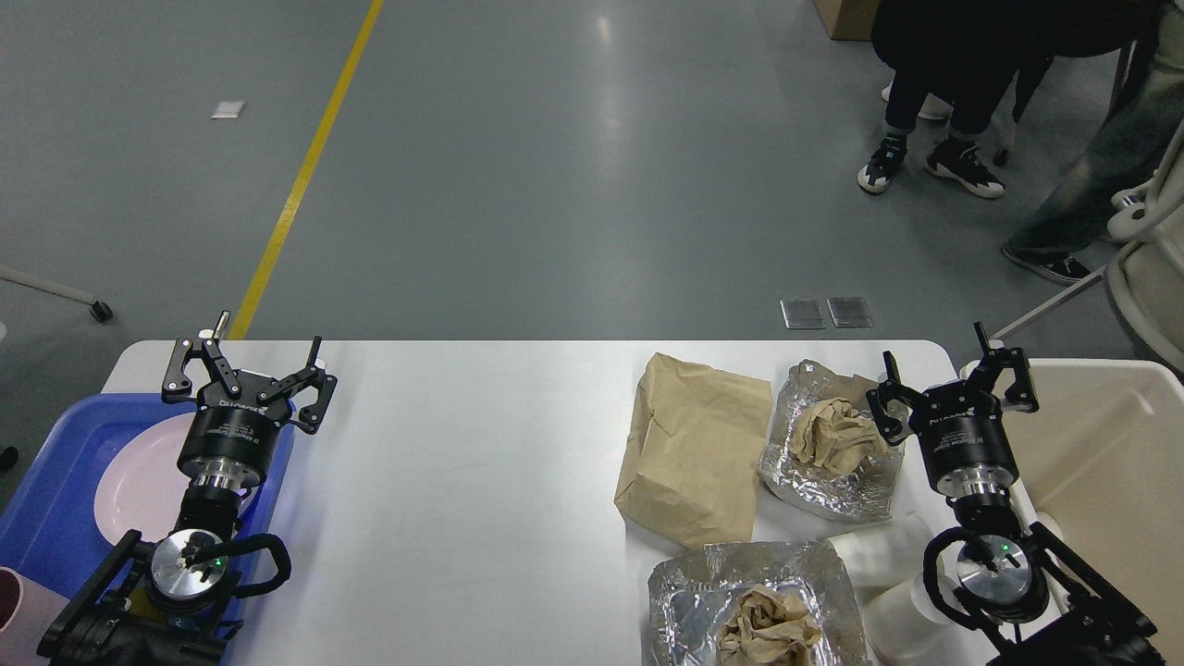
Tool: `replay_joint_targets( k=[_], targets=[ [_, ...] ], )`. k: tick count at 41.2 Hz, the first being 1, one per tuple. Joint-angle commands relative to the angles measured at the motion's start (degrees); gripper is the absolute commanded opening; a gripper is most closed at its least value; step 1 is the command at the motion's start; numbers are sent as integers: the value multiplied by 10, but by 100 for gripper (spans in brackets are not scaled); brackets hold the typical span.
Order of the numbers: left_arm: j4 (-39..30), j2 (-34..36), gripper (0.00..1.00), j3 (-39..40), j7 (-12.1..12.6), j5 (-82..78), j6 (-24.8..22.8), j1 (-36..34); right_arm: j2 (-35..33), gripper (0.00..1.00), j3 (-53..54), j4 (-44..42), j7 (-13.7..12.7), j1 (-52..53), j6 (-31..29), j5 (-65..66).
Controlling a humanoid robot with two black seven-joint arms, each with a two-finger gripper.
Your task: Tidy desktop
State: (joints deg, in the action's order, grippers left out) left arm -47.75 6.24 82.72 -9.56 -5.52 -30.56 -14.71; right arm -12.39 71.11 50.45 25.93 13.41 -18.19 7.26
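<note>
The white desktop (462, 462) fills the lower half of the head view. On its right part lie a brown paper bag (694, 444), a foil sheet with a crumpled paper ball (828, 439) and a second foil sheet with crumpled paper (758, 610) at the bottom edge. White paper cups (883, 555) lie on their sides near my right arm. My left gripper (248, 356) is open and empty above the tray's far right corner. Just right of the upper foil, my right gripper (939, 365) is open and holds nothing.
A blue tray (55, 472) holding a pale pink plate (139, 472) sits at the desktop's left end, with a pink cup (23, 606) at its near corner. A beige bin (1101, 462) stands off the right edge. People's legs (934, 139) are on the floor behind.
</note>
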Motion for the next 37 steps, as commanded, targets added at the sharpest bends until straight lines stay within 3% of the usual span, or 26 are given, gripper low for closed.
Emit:
replay_joint_targets(
  k=[1, 8, 21, 37],
  targets=[
    [0, -3, 96, -2, -12, 0, -20, 10, 0, 100, 0, 0, 0, 0, 0, 0],
    [1, -8, 96, 5, -51, 0, -20, 9, 0, 100, 0, 0, 0, 0, 0, 0],
    [3, -4, 96, 2, -68, -40, -7, 6, 0, 100, 0, 0, 0, 0, 0, 0],
    [14, -2, 96, 0, -48, -28, -12, 3, 0, 100, 0, 0, 0, 0, 0, 0]
  ],
)
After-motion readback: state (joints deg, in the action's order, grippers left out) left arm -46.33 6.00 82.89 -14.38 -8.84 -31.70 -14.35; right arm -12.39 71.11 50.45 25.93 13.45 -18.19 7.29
